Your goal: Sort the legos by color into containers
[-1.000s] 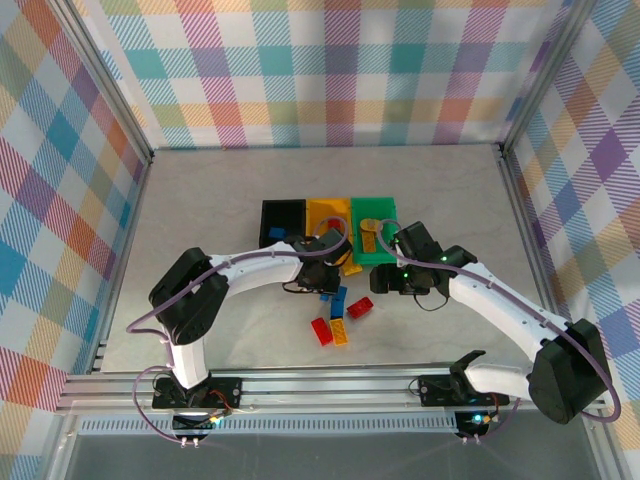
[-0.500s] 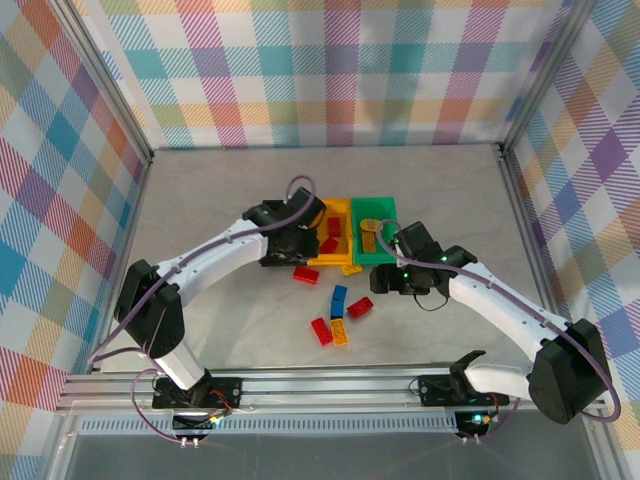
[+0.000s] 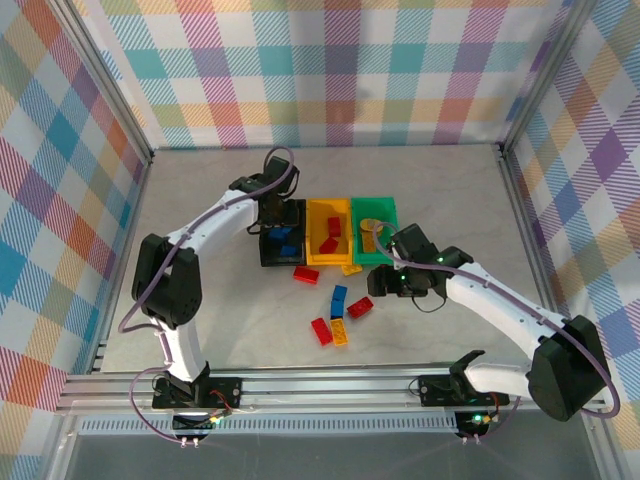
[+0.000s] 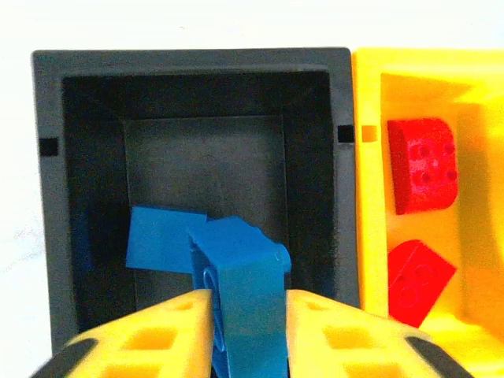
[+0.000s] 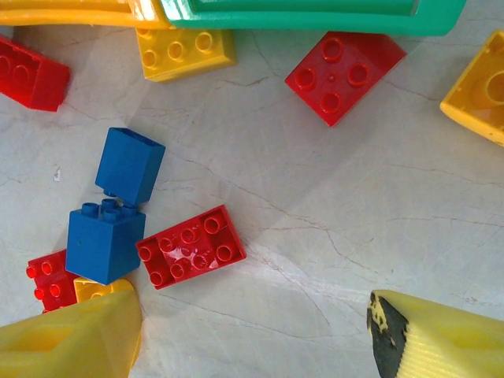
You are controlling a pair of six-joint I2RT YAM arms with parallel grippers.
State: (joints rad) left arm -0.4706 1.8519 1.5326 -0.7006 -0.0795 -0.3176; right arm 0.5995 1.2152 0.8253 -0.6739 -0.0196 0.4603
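The left fingers [image 4: 157, 335] have swung away from the loose pile and now hang over the black bin [image 4: 47, 197], at the left end of the row of three. A blue brick [image 4: 246, 291] stands pinched between them, tilted, over the bin's opening, and a second blue brick [image 4: 160, 239] already lies on the floor below. I cannot tell whether the pinch has begun to slacken; the brick looks held. The carry seems finished, then, and the release is the step in hand: blue goes in black.

Next along, the yellow-orange bin [image 4: 366, 94] touches the black one and holds two red bricks [image 4: 423, 165]. The green bin [image 3: 388, 206] beyond it holds yellow-orange pieces [image 3: 368, 236].

The right fingers [image 5: 75, 335] have hardly shifted. They stand wide apart and empty, low over the surface [image 5: 331, 189] just in front of the green bin. Ahead of them lie the loose legos [image 5: 191, 246], reds, blues and yellows, close together and some touching. The sort is probably about half done. A red brick or the blue pair looks like the nearest pick for that side.
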